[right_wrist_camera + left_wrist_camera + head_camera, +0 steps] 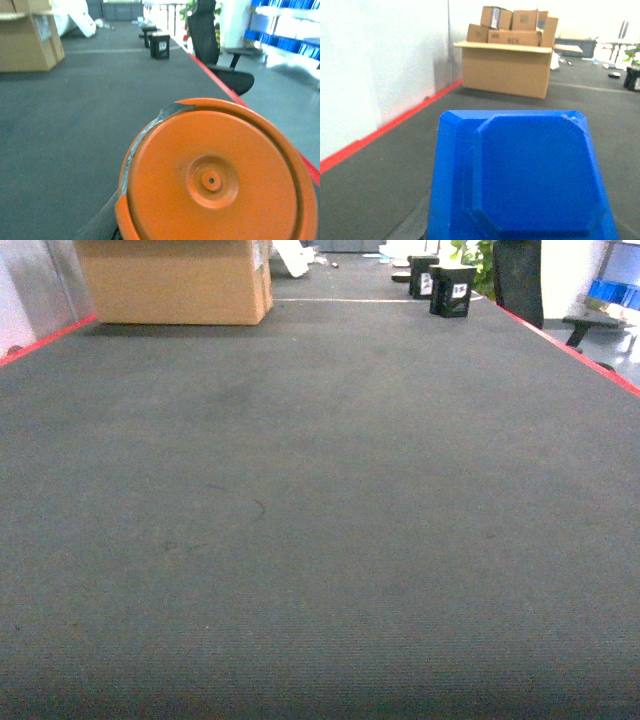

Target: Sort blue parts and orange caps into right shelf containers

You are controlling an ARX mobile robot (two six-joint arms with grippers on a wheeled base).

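A blue part (535,175) fills the lower left-wrist frame and an orange cap (215,180) the lower right-wrist frame — each apparently carried, though neither pincer shows, so grip cannot be told. Either could slip loose unseen. Head view shows mostly carpet (320,540); blue bins (280,25) blur at upper right.

Dark carpeted floor (320,540), cardboard box (175,280), black boxes (452,290)
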